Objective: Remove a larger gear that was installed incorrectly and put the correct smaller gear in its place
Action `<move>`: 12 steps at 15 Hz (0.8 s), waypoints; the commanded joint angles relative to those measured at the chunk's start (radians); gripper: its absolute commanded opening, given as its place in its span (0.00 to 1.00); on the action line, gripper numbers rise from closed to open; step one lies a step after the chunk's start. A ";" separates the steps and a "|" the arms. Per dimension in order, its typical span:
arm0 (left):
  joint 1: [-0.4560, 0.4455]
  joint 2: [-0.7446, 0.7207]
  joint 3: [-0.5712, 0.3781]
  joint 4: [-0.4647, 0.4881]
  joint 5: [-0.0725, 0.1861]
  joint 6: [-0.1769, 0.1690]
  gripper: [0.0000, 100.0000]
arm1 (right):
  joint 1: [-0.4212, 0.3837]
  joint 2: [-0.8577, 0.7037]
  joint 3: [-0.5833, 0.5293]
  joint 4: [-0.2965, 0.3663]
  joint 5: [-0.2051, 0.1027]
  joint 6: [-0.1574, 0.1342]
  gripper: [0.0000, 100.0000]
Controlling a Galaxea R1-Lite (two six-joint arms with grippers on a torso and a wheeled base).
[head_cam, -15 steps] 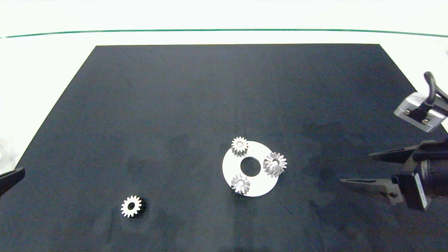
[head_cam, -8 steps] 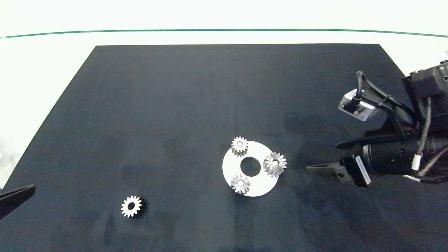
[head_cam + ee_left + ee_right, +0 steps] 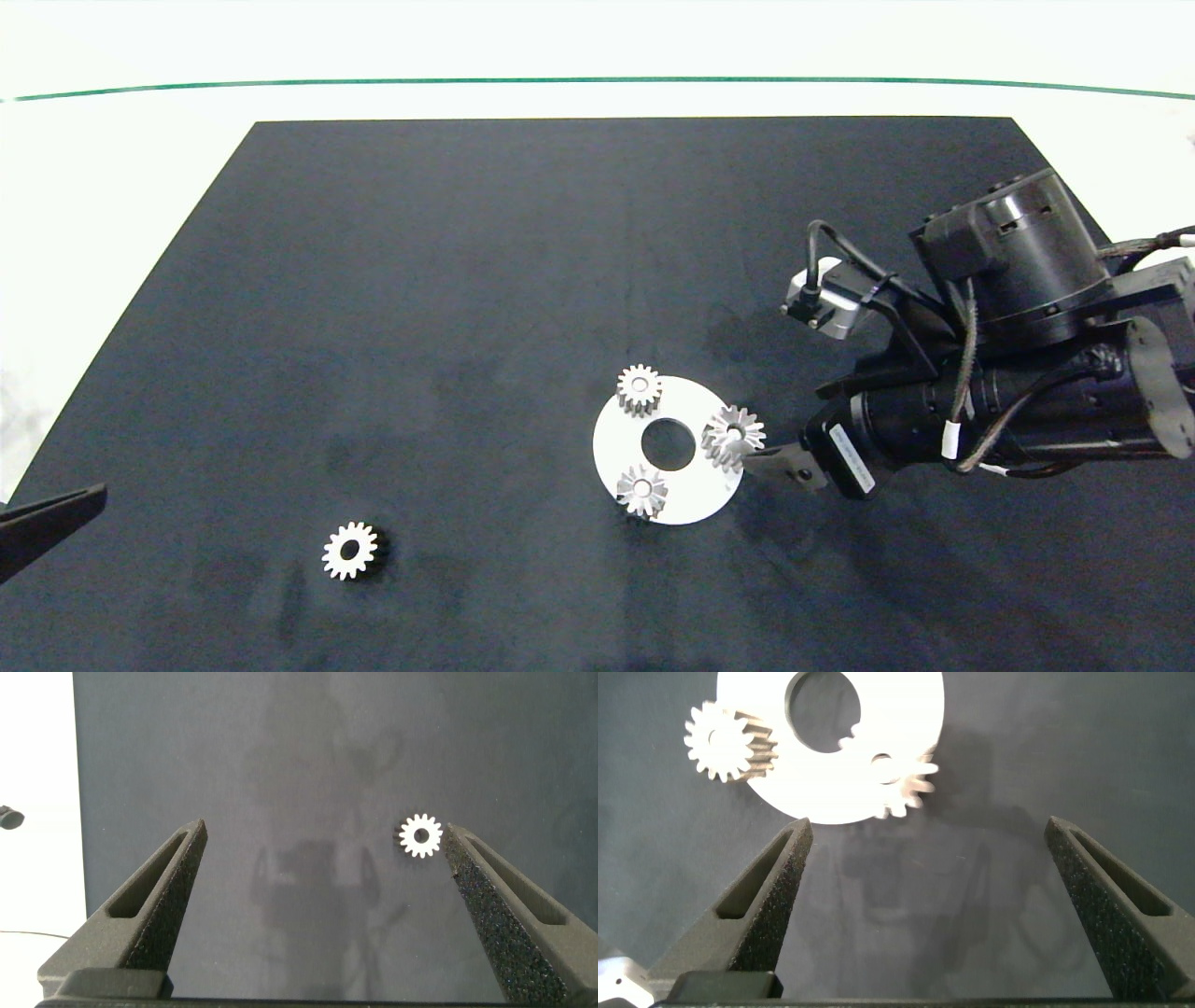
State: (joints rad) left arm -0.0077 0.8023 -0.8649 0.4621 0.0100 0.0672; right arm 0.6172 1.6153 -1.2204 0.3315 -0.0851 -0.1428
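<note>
A white disc (image 3: pixel 695 504) lies on the black mat and carries three silver gears. The larger gear (image 3: pixel 734 436), with long pointed teeth, sits on the disc's right edge. My right gripper (image 3: pixel 784 425) is open just to the right of it, one fingertip close to its teeth. In the right wrist view the larger gear (image 3: pixel 901 779) and the disc (image 3: pixel 878 756) lie just beyond the open right gripper (image 3: pixel 926 826), with nothing between the fingers. The smaller gear (image 3: pixel 350 551) lies loose on the mat at front left. My left gripper (image 3: pixel 324 831) is open, well short of the smaller gear (image 3: pixel 420 836).
Two other gears (image 3: pixel 639 388) (image 3: pixel 642 490) sit on the disc's far and near edges around its centre hole (image 3: pixel 668 444). The black mat (image 3: pixel 467 280) lies on a white table. My left gripper (image 3: pixel 51 523) shows at the left edge.
My right arm has swung in from the right edge to just beside the larger gear on the disc. The left gripper has crept slightly further into view. The gears have not moved.
</note>
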 commanded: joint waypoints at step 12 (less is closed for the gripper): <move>0.002 0.006 0.001 0.001 -0.001 0.000 1.00 | 0.042 0.126 -0.005 -0.072 -0.088 -0.024 1.00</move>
State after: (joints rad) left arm -0.0062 0.8111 -0.8645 0.4604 0.0089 0.0672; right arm 0.6594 1.7409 -1.2238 0.2583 -0.1726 -0.1657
